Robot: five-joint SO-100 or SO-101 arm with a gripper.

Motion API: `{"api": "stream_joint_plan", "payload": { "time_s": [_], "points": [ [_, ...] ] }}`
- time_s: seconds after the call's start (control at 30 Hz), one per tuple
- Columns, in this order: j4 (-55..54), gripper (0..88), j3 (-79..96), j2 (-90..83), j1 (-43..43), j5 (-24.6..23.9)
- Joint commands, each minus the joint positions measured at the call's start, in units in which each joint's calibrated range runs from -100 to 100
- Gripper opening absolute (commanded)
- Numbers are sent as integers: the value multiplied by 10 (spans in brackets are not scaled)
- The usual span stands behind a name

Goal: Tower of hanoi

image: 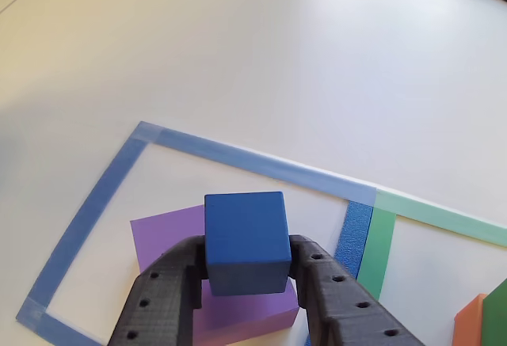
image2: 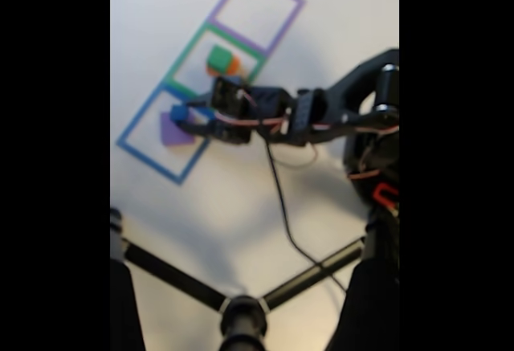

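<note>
My gripper point(image: 247, 271) is shut on the small blue cube point(image: 245, 239), its black fingers pressing the cube's left and right sides. The cube hangs just above the purple slab point(image: 170, 235), which lies inside the blue tape square point(image: 95, 203). In the fixed view the blue cube point(image2: 177, 113) sits at the gripper point(image2: 183, 115) tip over the purple slab point(image2: 172, 132). The green cube point(image2: 218, 56) rests on the orange block point(image2: 232, 65) inside the green tape square point(image2: 186, 52); both show at the other view's lower right corner, the orange block point(image: 469, 321) left of the green cube point(image: 497, 314).
A purple tape square point(image2: 261, 6) lies beyond the green one, with bare table inside. The arm's body and cable point(image2: 281, 198) cross the right side of the fixed view. Black tripod legs point(image2: 241, 307) spread along the bottom. White table surrounds the tape squares.
</note>
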Motion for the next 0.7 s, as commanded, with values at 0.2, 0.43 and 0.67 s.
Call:
{"api": "stream_joint_plan", "payload": {
  "time_s": [0.2,0.43,0.67],
  "points": [
    [-21,47,-16,5,-12,4],
    [-38,54,-21,25,-17,4],
    [-57,70,-21,42,-19,4]
  ]
}}
